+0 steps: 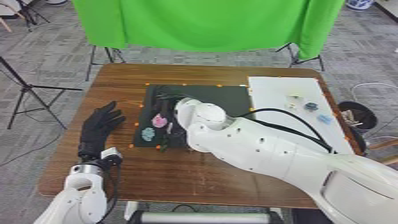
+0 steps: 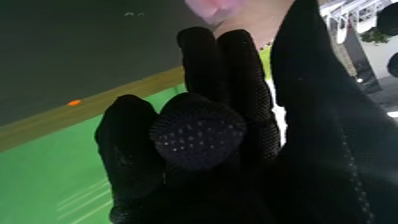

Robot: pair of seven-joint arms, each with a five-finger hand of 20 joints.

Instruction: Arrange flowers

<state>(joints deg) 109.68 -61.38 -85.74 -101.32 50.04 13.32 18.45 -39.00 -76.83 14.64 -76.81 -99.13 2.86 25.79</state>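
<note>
Fingers loosely straight, the left hand is over the counter. Rightward, a teal flower and a pink flower lie on the dark mat; the right hand is above it, whether holding anything I can't tell. Small blooms dot the white sheet.

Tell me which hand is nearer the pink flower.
Right. The right hand is over the black mat, close to the pink flower; the left hand is farther off, left of the flower and mat, over the brown table.
</note>
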